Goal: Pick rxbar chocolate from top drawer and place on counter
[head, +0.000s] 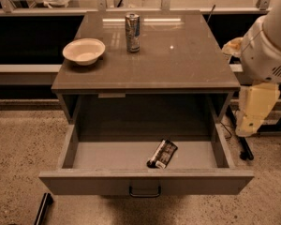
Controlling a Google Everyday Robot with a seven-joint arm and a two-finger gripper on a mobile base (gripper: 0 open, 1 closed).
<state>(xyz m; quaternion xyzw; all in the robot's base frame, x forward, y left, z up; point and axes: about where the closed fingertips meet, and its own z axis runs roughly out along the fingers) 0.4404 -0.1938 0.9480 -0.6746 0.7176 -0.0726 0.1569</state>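
The rxbar chocolate [162, 153], a flat black wrapper with pale print, lies tilted on the floor of the open top drawer [93, 154], near its front wall and a little right of centre. The drawer is pulled fully out, with its dark pull handle [144, 191] at the front centre. The counter [178, 55] is the glossy grey-brown cabinet top above it. My gripper [255, 109] hangs down at the right edge of the view, beside the cabinet's right side, above and to the right of the drawer and apart from the bar.
A silver-blue drink can [132, 33] stands upright at the back centre of the counter. A white bowl [84, 51] sits at its left. My white arm [271, 46] fills the upper right. Cables and a dark stand [243, 149] lie right of the cabinet.
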